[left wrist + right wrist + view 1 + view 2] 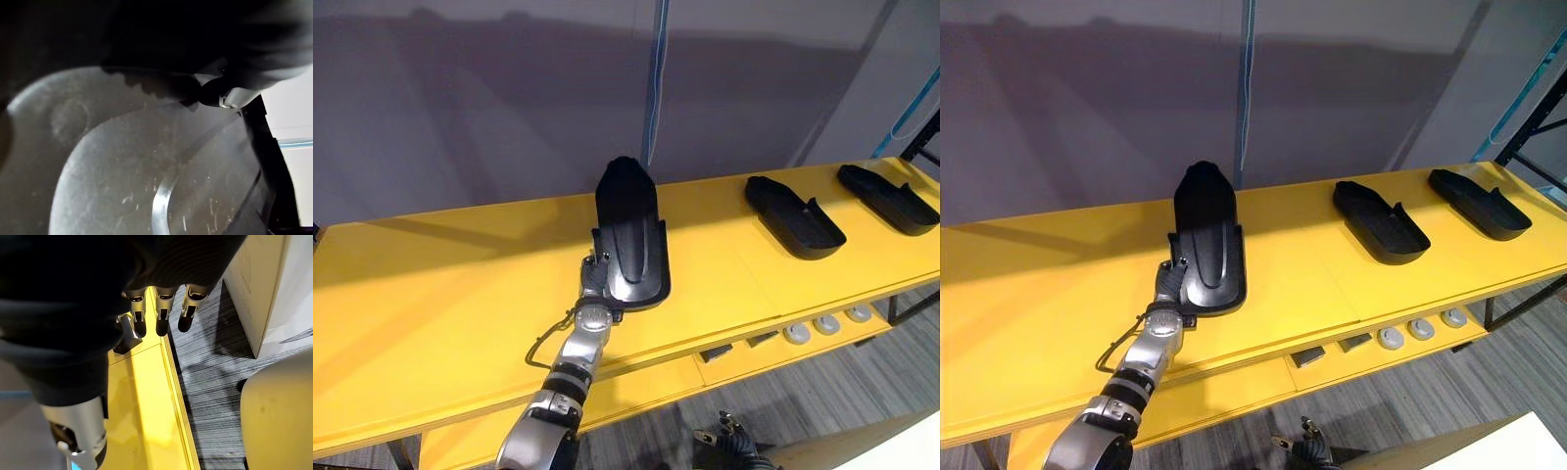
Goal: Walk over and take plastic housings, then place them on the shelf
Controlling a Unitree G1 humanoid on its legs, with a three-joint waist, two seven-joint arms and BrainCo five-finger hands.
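The left hand point(596, 277) grips the near end of a black plastic housing point(631, 230) and holds it over the middle of the yellow shelf point(431, 284), closer to the back edge than the front. The housing is tilted, with its far end raised above the shelf top. Most of the fingers sit behind the part, but the left wrist view shows a dark tip pressed against the rim, so I judge the hand closed around it. Two more housings lie flat toward the shelf's right end: one point(795, 215) nearer the middle, the other point(888, 198) by the right edge. The right hand point(164, 316) hangs low in front of the shelf with straight, relaxed fingers and holds nothing.

The step in hand looks like the set-down. To do it well, bring the raised far end down first so the housing lands flat instead of dropping onto its tip. Keep it well apart from the neighbour on its right — there is bare shelf on the left to spare. Pull it a little further from the back edge before letting go, because a curved shell set near a lip can rock and slide off. Release only when the part rests fully on the shelf, then draw the fingers straight back so they do not drag it forward.
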